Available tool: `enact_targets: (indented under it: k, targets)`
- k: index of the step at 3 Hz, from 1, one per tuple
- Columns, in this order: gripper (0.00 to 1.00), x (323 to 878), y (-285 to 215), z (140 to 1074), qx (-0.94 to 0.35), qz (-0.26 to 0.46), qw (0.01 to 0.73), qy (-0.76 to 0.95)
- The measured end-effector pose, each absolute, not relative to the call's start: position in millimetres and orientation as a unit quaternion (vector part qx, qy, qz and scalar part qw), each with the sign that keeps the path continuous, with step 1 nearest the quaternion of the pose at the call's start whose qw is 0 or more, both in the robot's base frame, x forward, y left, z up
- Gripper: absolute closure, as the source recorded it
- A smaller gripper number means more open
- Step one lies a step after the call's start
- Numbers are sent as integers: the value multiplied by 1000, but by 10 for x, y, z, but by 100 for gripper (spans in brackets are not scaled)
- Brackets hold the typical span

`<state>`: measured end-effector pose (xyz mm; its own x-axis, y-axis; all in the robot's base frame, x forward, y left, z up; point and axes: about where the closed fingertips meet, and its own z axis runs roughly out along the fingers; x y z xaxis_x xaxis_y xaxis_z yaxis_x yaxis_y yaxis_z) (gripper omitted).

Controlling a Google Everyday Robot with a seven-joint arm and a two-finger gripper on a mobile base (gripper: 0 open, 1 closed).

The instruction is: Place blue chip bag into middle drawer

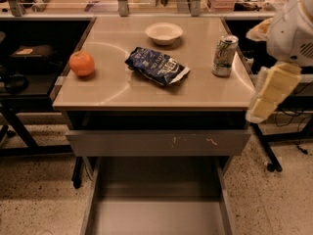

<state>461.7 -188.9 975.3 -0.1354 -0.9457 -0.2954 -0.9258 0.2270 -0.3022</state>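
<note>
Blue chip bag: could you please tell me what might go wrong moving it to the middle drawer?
The can stands between the gripper, off the table's right edge, and the blue chip bag; a reach could tip it. The bag lies flat and crinkled, so a pinch may slip. The middle drawer sits under a drawer front that a carried bag could catch.

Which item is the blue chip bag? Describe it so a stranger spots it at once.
On the tan tabletop, it lies mid-table between the orange and the soda can, well away from the pincer hanging off the table's right edge. The blue chip bag is the only flat, crinkled, dark-blue thing there.
</note>
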Motion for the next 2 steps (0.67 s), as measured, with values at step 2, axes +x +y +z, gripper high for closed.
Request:
enact_targets:
  k: [2]
  targets:
    - [0, 5216, -1357, 9500, -634, 30, 296, 714]
